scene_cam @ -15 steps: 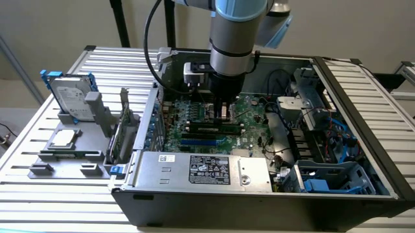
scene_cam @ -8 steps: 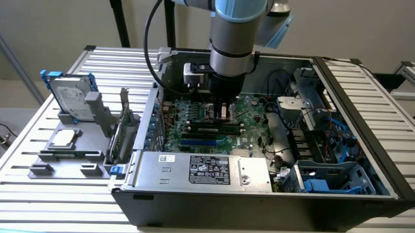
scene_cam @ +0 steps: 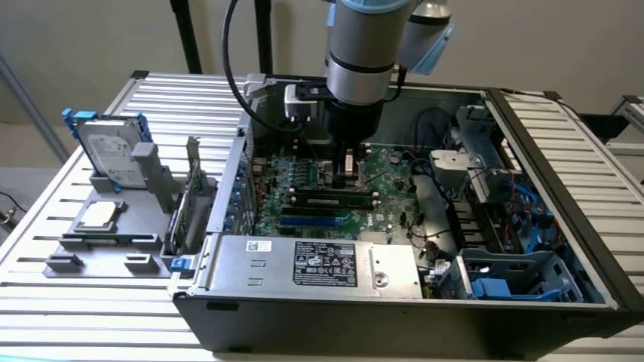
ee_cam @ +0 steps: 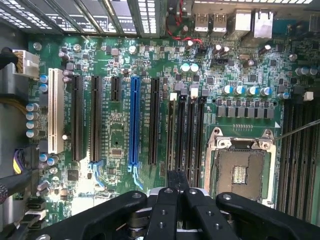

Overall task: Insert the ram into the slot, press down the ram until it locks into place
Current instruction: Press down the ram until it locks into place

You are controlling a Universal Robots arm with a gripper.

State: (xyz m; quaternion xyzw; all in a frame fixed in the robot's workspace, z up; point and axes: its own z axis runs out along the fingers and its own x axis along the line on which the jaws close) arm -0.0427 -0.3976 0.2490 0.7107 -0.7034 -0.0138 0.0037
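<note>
Inside the open computer case, the ram (scene_cam: 332,201), a long green stick with dark chips, lies lengthwise along a black slot with pale end clips. My gripper (scene_cam: 348,178) hangs straight down over the motherboard (scene_cam: 393,170), just behind the ram's middle and close above it. Whether it touches the ram is hidden. In the wrist view, several parallel black slots (ee_cam: 186,135) run away from my gripper (ee_cam: 175,180). Its black fingers (ee_cam: 167,210) are shut together, and nothing shows between them. I cannot pick out the ram among those slots.
A blue socket (ee_cam: 134,120) and a white socket (ee_cam: 56,117) lie beside the black slots. The bare processor socket (ee_cam: 240,170) is on the other side. The power supply box (scene_cam: 322,264) stands in the case front, with cables and drive cages (scene_cam: 523,279) at the exterior view's right. A hard drive (scene_cam: 108,151) stands outside on a grey holder.
</note>
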